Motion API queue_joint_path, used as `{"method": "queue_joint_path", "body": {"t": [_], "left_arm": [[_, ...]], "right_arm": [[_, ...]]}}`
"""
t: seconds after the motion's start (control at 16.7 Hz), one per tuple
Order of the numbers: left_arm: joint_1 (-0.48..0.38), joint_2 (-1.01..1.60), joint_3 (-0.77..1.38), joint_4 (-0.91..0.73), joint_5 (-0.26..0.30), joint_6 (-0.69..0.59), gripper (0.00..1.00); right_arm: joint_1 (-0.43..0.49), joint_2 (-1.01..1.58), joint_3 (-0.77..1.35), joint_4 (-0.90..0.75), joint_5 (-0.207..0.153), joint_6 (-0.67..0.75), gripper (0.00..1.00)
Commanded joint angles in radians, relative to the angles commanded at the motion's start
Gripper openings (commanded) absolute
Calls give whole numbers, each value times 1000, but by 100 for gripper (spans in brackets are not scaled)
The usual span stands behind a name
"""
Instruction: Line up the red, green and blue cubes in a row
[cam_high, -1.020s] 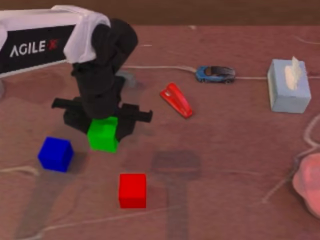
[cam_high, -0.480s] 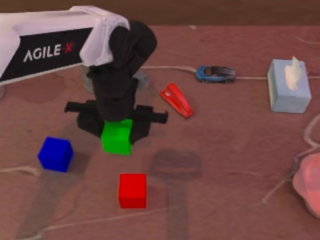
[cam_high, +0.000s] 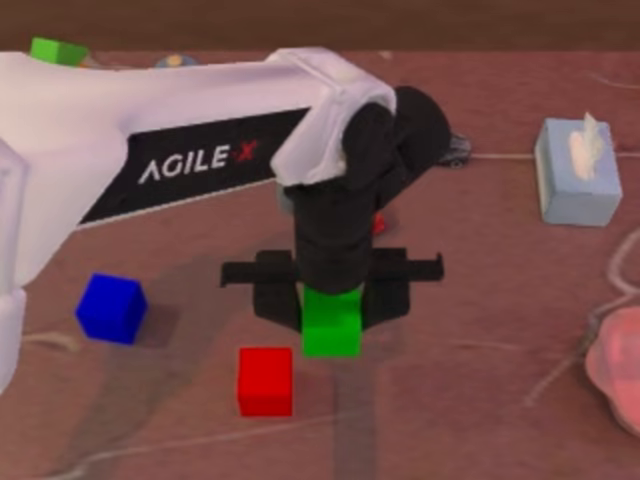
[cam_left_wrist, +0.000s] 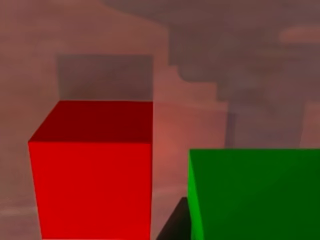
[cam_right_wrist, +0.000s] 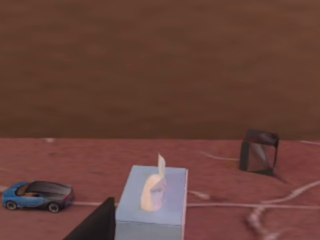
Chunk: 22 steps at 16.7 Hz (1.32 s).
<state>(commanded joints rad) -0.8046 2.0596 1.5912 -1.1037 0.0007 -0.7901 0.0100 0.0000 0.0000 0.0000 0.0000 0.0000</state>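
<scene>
The green cube (cam_high: 331, 322) is held between the fingers of the left gripper (cam_high: 331, 318), which is seen from above near the middle of the table (cam_high: 480, 290). The red cube (cam_high: 265, 380) is placed just beside it, to its left and slightly nearer the front edge; in the left wrist view the red cube (cam_left_wrist: 92, 167) and green cube (cam_left_wrist: 255, 192) are shown side by side with a narrow gap between them. Whether the green cube is touching the table cannot be told. The blue cube (cam_high: 111, 308) is found well apart, toward the left side. A tissue box (cam_high: 577, 170) is seen at the right, and a toy car (cam_right_wrist: 37, 195) is shown beside it in the right wrist view. The right gripper is partly seen at the bottom edge of the right wrist view.
</scene>
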Motion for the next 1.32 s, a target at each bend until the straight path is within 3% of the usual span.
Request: {"method": "queue_joint_path", "body": {"t": [0.42, 0.84, 1.14, 1.32], "left_arm": [[-25, -1, 1, 1, 0, -34, 0], [-28, 68, -131, 212, 0, -36, 0], [-30, 82, -153, 242, 0, -37, 0], [-30, 82, -153, 242, 0, -37, 23]], "right_arm": [[0, 0, 0, 0, 0, 0, 100], [0, 0, 0, 0, 0, 0, 100], [0, 0, 0, 0, 0, 0, 100], [0, 0, 0, 0, 0, 0, 100]]}}
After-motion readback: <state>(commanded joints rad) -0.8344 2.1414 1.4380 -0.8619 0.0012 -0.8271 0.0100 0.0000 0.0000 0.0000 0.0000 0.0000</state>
